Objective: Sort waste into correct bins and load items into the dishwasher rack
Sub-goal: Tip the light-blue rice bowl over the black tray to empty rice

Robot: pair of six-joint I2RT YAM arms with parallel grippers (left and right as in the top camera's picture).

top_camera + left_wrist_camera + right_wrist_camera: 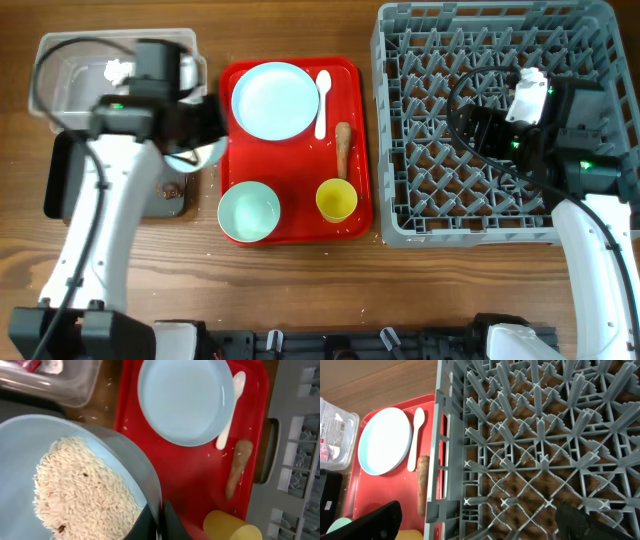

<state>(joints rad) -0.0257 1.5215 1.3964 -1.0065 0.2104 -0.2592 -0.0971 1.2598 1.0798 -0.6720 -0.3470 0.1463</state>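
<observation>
The left end effector [159,517] is clamped on the rim of a pale blue bowl [30,445] heaped with white rice [85,490]. The bowl is held in the air just beside the red tray [300,165], toward the left edge of the bench [300,290]. The right end effector [480,527] gapes wide and empty above the grey rack [400,225], by the right edge.

brown wooden table [300,290], grain showing, evenly lit.
</observation>
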